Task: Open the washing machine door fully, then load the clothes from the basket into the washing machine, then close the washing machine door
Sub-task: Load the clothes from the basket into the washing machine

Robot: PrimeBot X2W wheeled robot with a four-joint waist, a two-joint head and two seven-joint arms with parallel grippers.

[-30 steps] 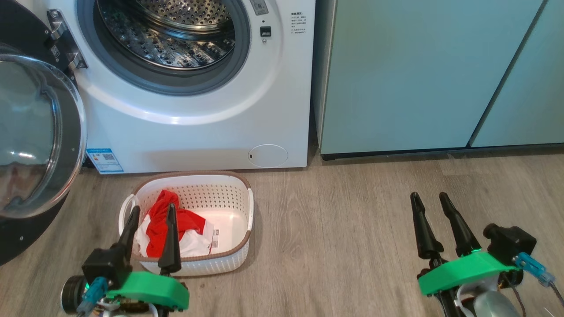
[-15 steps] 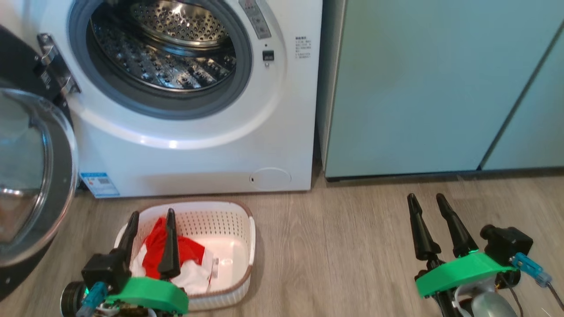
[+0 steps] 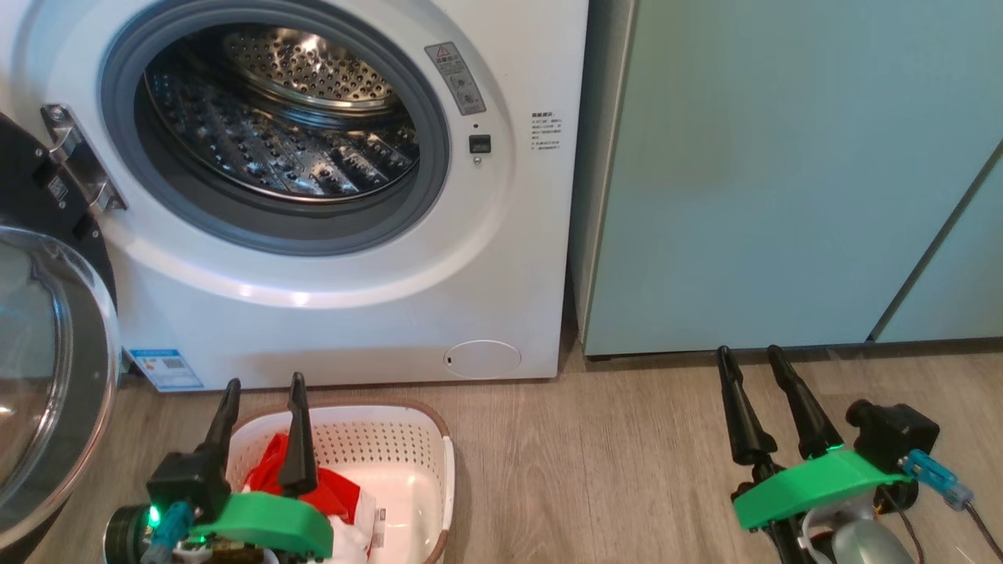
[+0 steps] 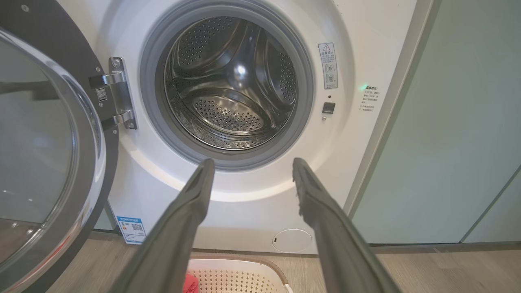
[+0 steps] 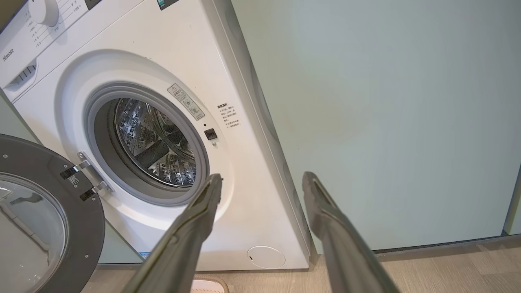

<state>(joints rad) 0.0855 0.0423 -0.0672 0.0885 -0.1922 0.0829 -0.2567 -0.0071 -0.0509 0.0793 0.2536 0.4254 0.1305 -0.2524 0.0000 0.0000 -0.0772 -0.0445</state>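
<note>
The washer (image 3: 353,313) is a smooth white box in the upper left of the head view. Its round mouth has a grey rubber ring, and behind it the drum (image 3: 274,141) is shiny steel with many small holes. The door (image 3: 47,376) stands wide open at the left edge. It has a glossy black rim around a bulging clear glass bowl and is held by a metal hinge (image 3: 74,160). Low on the front is a small oval hatch (image 3: 482,359), and at the lower left corner a blue-and-white QR label (image 3: 166,370). A grey warning sticker (image 3: 456,77) sits right of the mouth; the print beside it is too small to read. In the right wrist view the name "Hisense" (image 5: 8,55) stands at the upper left.

The basket (image 3: 407,446) is cream plastic with rows of holes and a brown rim. It stands on the wood-grain floor (image 3: 588,470) at the bottom left, near the washer. The clothes (image 3: 333,492), soft red and white fabric, lie inside it. The left gripper (image 3: 265,381) is above the basket with its fingers spread wide and nothing between them. The right gripper (image 3: 749,352), at the lower right before the pale teal cabinet (image 3: 744,172), is also spread wide and empty.
</note>
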